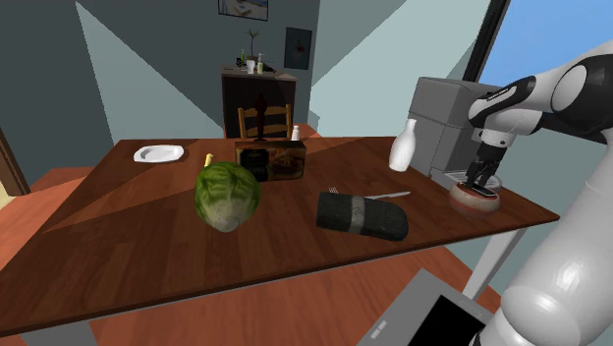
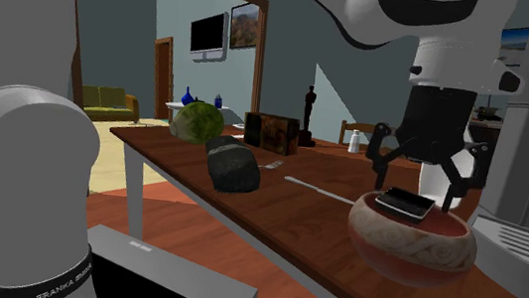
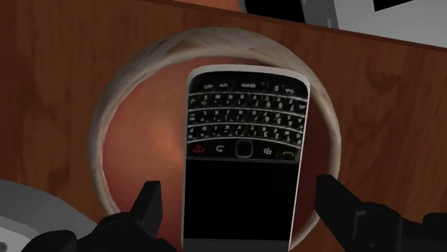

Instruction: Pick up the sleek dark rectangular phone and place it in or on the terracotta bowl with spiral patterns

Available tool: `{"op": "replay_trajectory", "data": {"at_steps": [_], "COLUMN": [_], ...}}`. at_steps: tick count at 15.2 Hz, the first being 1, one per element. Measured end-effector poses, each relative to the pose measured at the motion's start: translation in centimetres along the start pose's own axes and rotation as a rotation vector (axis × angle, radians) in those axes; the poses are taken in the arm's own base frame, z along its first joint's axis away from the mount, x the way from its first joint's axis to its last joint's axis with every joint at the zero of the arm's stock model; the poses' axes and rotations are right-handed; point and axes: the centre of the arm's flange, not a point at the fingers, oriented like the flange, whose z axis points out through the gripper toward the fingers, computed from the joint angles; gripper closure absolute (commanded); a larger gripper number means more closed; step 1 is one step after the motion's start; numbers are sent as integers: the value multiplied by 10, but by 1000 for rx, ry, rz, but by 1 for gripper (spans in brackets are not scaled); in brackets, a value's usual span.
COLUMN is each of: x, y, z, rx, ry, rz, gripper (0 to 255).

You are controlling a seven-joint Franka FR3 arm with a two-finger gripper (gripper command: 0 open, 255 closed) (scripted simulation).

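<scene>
Phone rests across bowl, end effector spread above.

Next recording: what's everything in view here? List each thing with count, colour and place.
table: one, brown wood
coffee machine: one, grey, table's end at the shoulder view's right
bowl: one, reddish-brown with pale patterned band, in front of the coffee machine
phone: one, black, lying at the top of the bowl
cabbage: one, green, mid-table
box: one, brown, behind the cabbage
roll: one, black with grey band, between cabbage and bowl
bottle: one, white, beside the coffee machine
plate: one, white, far corner at the shoulder view's left
chair: one, wooden, behind the table
arm: one, white with dark joints, over the bowl
claw: one, black, open, fingers either side of the phone, not touching
</scene>
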Motion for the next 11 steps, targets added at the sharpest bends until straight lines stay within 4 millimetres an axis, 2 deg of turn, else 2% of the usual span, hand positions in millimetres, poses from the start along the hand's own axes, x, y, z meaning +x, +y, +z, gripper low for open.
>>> {"op": "replay_trajectory", "data": {"at_steps": [3,7,11], "x": [0,-1,0], "y": [0,0,0], "z": [0,-40,-49], "rx": [0,-1,0], "ry": [0,1,0], "rz": [0,0,0], "gripper": [0,0,0]}}
